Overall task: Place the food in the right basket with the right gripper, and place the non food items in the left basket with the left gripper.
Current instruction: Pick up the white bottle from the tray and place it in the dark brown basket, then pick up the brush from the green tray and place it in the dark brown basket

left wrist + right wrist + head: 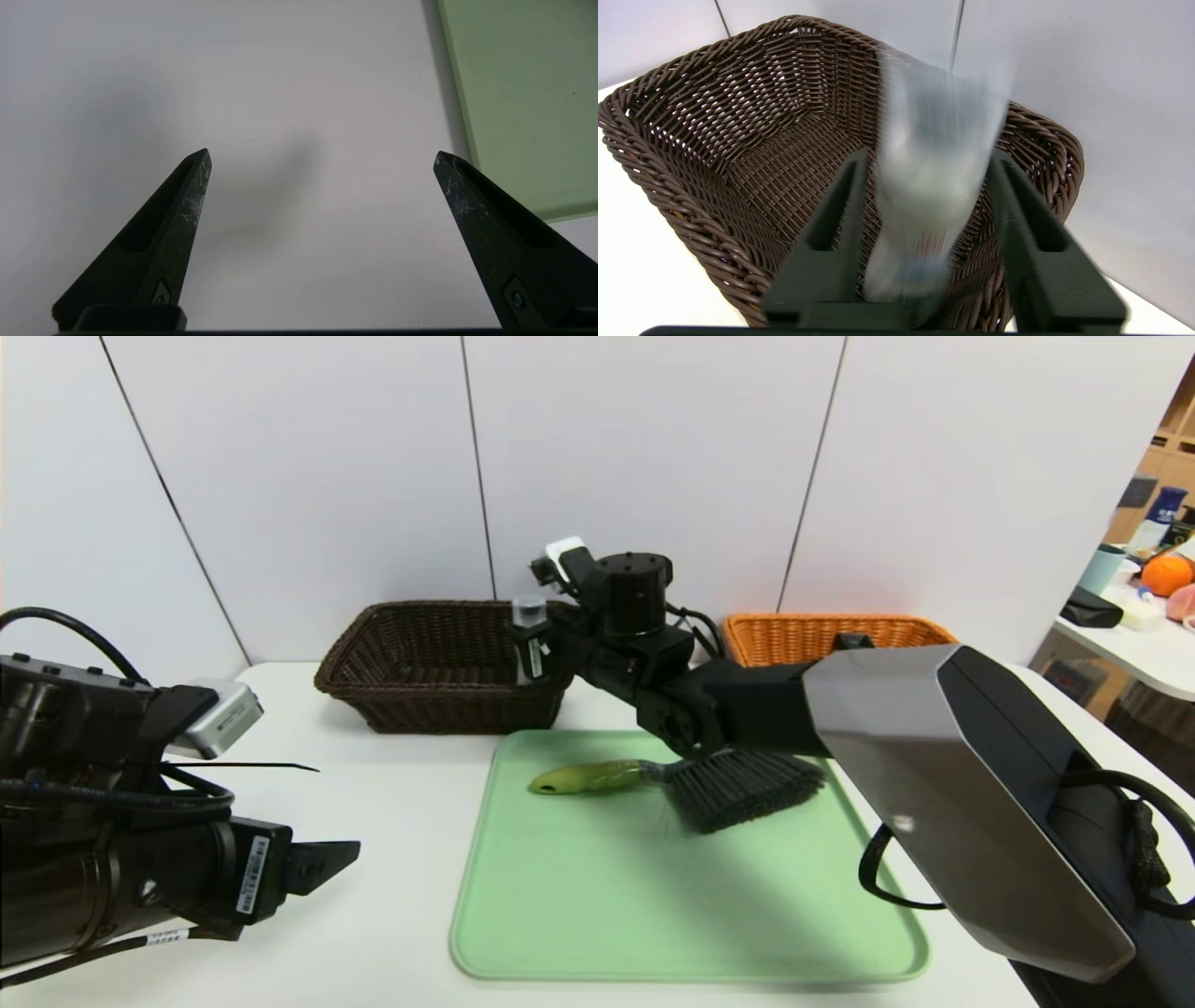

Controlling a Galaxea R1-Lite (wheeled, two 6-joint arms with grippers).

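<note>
Over the dark brown basket [738,154], the right hand [924,186] has its jaws apart around a blurred white bottle [934,186]; orange basket [831,635] beside. Brush [691,779] on green tray [653,915]. Left hand [322,186] gapes over bare table [233,93].

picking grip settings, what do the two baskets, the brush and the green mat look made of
Dark brown basket: woven wicker-like strands, slightly glossy, possibly plastic rattan. Orange basket: same weave. Brush: smooth glossy green handle, likely plastic, with dense dark synthetic-looking bristles. Green mat: matte, rounded corners and raised rim, probably silicone or soft plastic.
</note>
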